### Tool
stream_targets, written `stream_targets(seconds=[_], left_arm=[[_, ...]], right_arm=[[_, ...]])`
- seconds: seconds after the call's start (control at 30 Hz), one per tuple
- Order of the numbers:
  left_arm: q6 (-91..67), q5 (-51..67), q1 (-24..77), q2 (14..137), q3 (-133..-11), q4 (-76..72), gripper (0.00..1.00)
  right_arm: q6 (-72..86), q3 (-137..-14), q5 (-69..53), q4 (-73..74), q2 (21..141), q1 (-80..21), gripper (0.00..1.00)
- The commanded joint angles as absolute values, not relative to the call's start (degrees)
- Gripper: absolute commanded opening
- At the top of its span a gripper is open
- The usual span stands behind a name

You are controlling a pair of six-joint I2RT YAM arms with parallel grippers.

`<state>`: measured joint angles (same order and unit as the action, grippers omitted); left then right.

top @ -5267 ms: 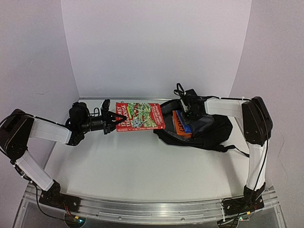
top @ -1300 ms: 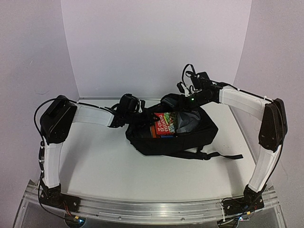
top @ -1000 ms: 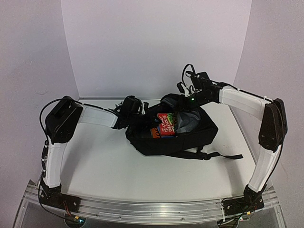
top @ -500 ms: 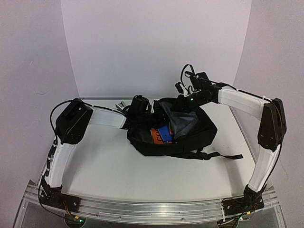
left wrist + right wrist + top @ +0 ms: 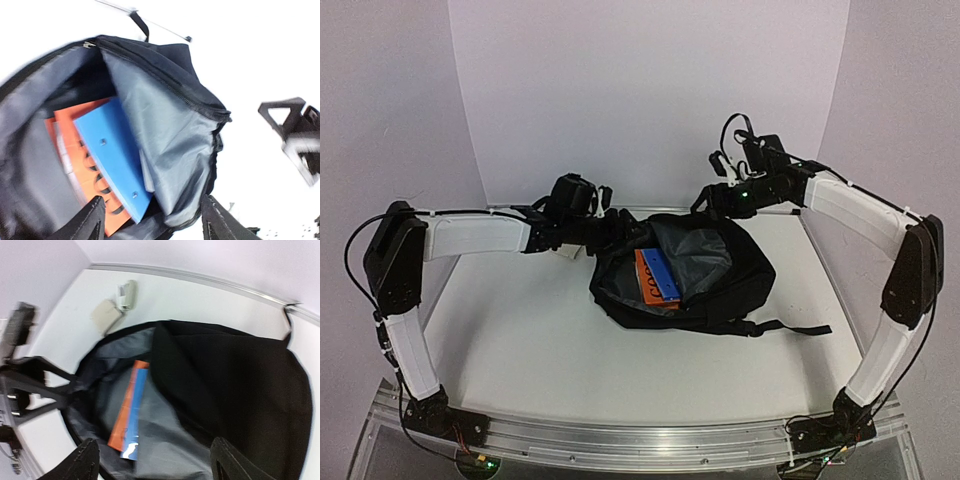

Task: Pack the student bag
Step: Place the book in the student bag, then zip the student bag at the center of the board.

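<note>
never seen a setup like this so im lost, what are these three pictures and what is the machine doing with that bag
It is a robot with two arms bolted to the near edge of a table. The wide picture comes from a fixed camera above and behind the arms. The other two come from small cameras on the wrists, so each shows its own arm's fingers at the bottom edge: the left fingers and the right fingers. On the table lies a black bag, open, with grey lining. Inside are an orange book and a blue book lying on it. Two small pale things lie on the table beside the bag. Both pairs of fingers are spread open near the bag's opening and hold nothing.
</note>
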<state>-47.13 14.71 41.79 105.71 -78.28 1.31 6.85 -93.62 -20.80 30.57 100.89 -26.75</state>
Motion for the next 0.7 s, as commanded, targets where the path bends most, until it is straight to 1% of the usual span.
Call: stream_targets(seconds=[0.0,0.2,0.27,0.3,0.43,0.5,0.57,0.63,0.67], left_arm=[[-44.0,9.4,40.8,101.8,-74.7,8.4,0.71],[-44.4,9.6,40.6,100.9,-71.1,9.9,0.72],[-44.7,9.6,40.6,100.7,-69.7,9.9,0.72],[-44.8,9.6,40.7,100.6,-69.2,10.0,0.72],[-44.9,9.4,40.6,100.8,-68.0,10.4,0.71],[-45.0,9.5,40.6,100.8,-67.6,10.3,0.7],[-44.9,9.4,40.5,100.7,-67.5,10.3,0.69],[-44.9,9.3,40.5,100.6,-67.5,10.2,0.69],[-45.0,9.3,40.4,100.6,-67.5,10.2,0.69]], right_arm=[[1.1,-93.5,-13.6,36.4,103.4,-24.8,0.78],[-2.8,-93.1,-12.9,38.4,107.7,-24.5,0.78],[-3.1,-93.1,-13.6,39.0,108.8,-24.5,0.76],[-3.3,-93.2,-14.9,39.2,109.4,-24.4,0.72],[-3.1,-93.9,-21.1,40.7,111.6,-24.5,0.45],[-2.8,-94.7,-24.3,41.1,112.1,-24.5,0.26],[-2.1,-95.6,-28.4,41.3,112.0,-24.5,0.1],[-1.1,-96.7,-33.2,41.2,111.4,-24.7,0.0],[-0.6,-97.3,-34.9,41.1,110.9,-24.9,0.0]])
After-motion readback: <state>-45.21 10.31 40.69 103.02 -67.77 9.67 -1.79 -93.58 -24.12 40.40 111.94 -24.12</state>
